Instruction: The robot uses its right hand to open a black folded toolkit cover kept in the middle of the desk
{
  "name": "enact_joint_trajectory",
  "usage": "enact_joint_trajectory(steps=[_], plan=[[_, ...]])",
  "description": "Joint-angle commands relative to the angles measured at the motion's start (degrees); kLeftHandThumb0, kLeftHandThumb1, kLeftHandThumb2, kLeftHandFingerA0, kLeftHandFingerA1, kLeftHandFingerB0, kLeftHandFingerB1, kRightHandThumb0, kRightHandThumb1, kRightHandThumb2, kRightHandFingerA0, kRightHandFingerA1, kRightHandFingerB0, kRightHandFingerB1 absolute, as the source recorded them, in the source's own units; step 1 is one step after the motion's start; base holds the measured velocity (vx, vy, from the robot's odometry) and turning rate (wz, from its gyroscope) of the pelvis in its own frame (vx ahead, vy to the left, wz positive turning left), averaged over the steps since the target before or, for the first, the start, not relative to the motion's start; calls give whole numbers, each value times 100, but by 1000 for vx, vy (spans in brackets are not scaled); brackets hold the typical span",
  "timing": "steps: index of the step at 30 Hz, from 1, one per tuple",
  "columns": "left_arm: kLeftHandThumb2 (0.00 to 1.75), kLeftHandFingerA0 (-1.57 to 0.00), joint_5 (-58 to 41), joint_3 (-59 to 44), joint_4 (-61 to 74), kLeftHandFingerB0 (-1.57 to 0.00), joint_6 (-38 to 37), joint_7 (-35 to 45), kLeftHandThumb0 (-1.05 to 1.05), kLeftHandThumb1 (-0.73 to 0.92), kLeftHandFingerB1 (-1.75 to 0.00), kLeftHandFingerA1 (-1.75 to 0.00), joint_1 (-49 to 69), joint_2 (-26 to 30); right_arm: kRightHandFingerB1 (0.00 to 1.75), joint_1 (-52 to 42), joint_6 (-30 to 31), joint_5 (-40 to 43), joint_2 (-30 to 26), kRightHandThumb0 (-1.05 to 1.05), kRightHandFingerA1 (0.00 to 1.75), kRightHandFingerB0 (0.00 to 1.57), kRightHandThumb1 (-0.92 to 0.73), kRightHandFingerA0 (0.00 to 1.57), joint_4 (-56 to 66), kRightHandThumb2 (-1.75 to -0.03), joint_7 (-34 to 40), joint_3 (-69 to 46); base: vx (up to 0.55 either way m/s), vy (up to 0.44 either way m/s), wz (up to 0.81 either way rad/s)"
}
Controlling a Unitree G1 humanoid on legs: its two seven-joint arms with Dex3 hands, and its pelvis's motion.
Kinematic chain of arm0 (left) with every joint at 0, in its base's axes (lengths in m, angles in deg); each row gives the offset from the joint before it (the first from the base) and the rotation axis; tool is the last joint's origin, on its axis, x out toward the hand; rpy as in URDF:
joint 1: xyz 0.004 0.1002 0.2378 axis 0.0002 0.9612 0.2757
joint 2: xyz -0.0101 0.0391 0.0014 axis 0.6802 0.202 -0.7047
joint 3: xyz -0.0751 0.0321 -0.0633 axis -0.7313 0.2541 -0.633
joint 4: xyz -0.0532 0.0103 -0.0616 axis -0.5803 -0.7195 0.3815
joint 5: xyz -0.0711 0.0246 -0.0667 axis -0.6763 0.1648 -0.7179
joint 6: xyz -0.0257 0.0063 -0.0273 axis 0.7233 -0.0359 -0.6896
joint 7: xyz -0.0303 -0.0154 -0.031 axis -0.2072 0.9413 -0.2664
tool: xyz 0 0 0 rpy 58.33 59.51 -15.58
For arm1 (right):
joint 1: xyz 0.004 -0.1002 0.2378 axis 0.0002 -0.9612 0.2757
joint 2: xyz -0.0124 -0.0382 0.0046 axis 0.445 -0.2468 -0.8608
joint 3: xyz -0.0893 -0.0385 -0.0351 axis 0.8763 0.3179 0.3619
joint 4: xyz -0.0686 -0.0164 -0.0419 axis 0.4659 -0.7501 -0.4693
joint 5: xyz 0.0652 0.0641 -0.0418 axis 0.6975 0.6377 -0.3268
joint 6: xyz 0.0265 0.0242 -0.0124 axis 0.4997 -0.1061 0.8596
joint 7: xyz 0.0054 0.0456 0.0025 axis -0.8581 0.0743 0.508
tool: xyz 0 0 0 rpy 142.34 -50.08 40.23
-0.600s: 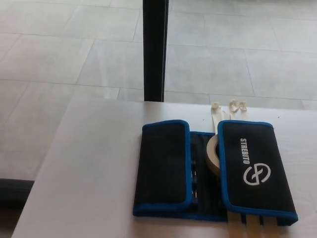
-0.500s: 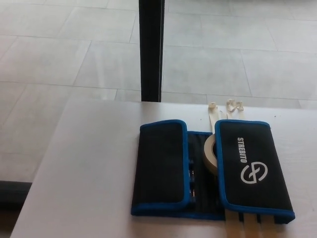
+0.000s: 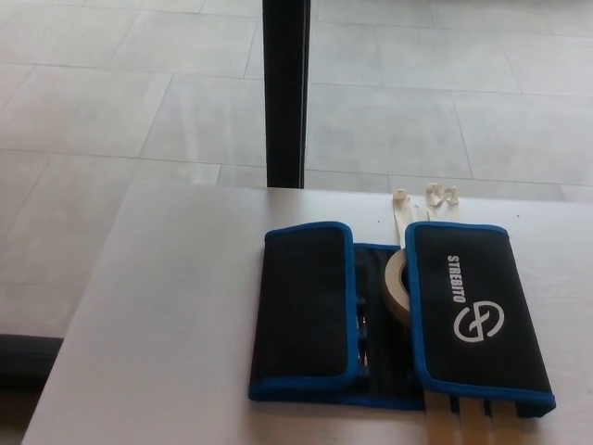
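I am seeing neither hand in view, so their state cannot be told. The black fabric toolkit cover with blue trim is lying mid-desk, both flaps folded inward over a tape roll. The camera is shifting slightly; opening is not yet begun. Beyond, a black post is standing.

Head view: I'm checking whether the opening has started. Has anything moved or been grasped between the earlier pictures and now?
Nothing on the desk visibly changed. The whole picture shifts slightly between frames, so the camera moved, not the things. The black toolkit cover lies as before with both flaps folded in, the tape roll showing between them and the white strips sticking out at its far edge. Neither robot hand is in view.
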Motion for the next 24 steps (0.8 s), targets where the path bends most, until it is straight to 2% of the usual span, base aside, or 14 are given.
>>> enact_joint_trajectory(steps=[1, 2, 4, 5, 6, 9, 12, 13, 14, 16, 18, 19, 20, 24], plan=[[99, -2, -185, -51, 4, 0, 384, 177, -41, 33, -52, -54, 73, 318, 80, -191, -64, 78, -272, -76, 83, 0, -1, 6, -62, -100, -152, 75, 0, 0, 0], [99, -2, -230, -70, 42, 0, 473, 169, -41, 32, -52, -54, 24, 367, 93, -214, -38, 72, -322, -105, 94, 0, -47, 0, -77, -126, -159, 96, 0, 0, 0], [99, -2, -333, -134, 129, 0, 701, 98, -41, 33, -52, -54, -29, 419, 92, -311, -34, 132, -383, -105, 96, 2, -45, 4, -93, -122, -208, 54, 0, 0, 0], [99, -3, -297, -105, 145, 0, 670, 118, -41, 33, -51, -55, -7, 458, 79, -372, -31, 125, -402, -74, 83, 1, 0, 8, -104, -98, -169, 59, 0, 0, 0], [64, -11, -192, -37, 49, -12, 525, 85, -91, 77, -40, -59, 7, 484, 78, -454, -108, 77, -403, -73, 82, 0, 2, 8, -145, -97, -171, 100, 0, 0, 0], [63, -11, -159, -10, -131, -14, 478, 77, -88, 74, -37, -56, 104, 469, 80, -684, -177, 27, -401, -69, 84, 7, 7, 16, -137, -93, -310, 194, 0, 0, 0], [101, -7, -97, 113, -290, -5, 217, 334, -95, 63, -47, -58, 326, 405, 78, -928, -186, 10, -373, -73, 82, 1, 2, 10, -110, -96, -386, 303, 0, 0, 0], [98, -4, -48, 184, -215, 0, 150, 294, -41, 32, -50, -54, 440, 318, 76, -948, -156, 50, -329, -72, 81, 0, -2, 11, -131, -98, -373, 290, 0, 0, 0], [101, -6, -48, 213, -218, -3, 102, 324, -95, 62, -43, -57, 521, 288, 77, -1004, -189, 60, -306, -73, 82, 0, -2, 9, -129, -98, -368, 294, 0, 0, 0], [97, -4, -116, 209, -206, 0, 136, 386, -41, 31, -51, -55, 660, 252, 76, -1079, -246, 49, -263, -73, 81, 0, -3, 8, -143, -99, -344, 319, 0, 0, 0], [96, -5, -298, 79, -298, 0, 382, 382, -41, 31, -50, -56, 640, 226, 77, -1138, -291, 50, -257, -74, 82, 0, -2, 9, -141, -98, -368, 343, 0, 0, 0], [95, -5, -264, 123, -307, -7, 350, 466, -85, 56, -43, -54, 669, 233, 77, -1132, -262, 234, -225, -75, 82, 0, -1, 8, -145, -98, -466, 185, 0, 0, 0], [63, -5, -191, 173, -363, -12, 249, 417, -87, 75, -35, -53, 679, 236, 78, -1130, -284, 227, -219, -75, 83, 0, 1, 8, -144, -97, -465, 186, 0, 0, 0], [100, -5, -142, 206, -298, -7, 15, 379, -87, 59, -39, -54, 827, 197, 88, -1087, -251, 281, -220, -105, 97, 0, -46, 5, -132, -126, -345, 125, 0, 0, 0]])
